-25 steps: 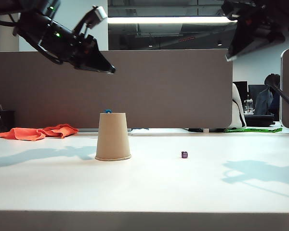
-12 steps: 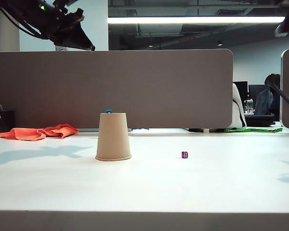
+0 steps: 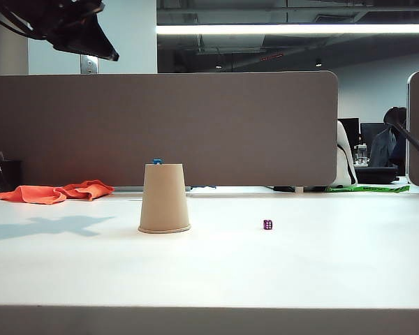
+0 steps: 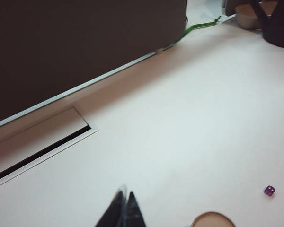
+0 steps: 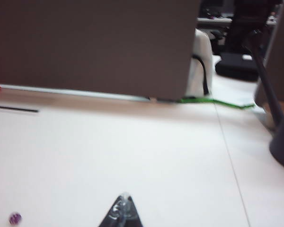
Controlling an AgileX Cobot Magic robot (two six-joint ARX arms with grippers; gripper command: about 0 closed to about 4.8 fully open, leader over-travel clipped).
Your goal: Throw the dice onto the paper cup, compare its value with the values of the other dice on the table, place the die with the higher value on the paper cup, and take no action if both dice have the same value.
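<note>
The paper cup (image 3: 164, 199) stands upside down on the white table (image 3: 209, 272), with the tiny blue dice (image 3: 157, 161) resting on its flat top. To the cup's right the purple other dice (image 3: 267, 225) lies on the table. My left gripper (image 3: 114, 55) hangs high at the upper left, far above the cup, shut and empty. The left wrist view shows its closed tips (image 4: 124, 193), a bit of the cup (image 4: 213, 220) and the purple die (image 4: 269, 190). My right gripper (image 5: 124, 196) is outside the exterior view; its wrist view shows it shut, with the purple die (image 5: 15, 218) beside it.
An orange cloth (image 3: 52, 192) lies at the back left. A grey partition (image 3: 195, 125) closes off the rear of the table. A green strip (image 3: 366, 188) and a dark stand (image 5: 281, 142) sit at the far right. A cable slot (image 4: 38, 151) runs near the partition.
The left gripper has closed and risen away toward the upper left corner. The right arm has withdrawn out of the exterior view. Cup and both dice have stayed put.
</note>
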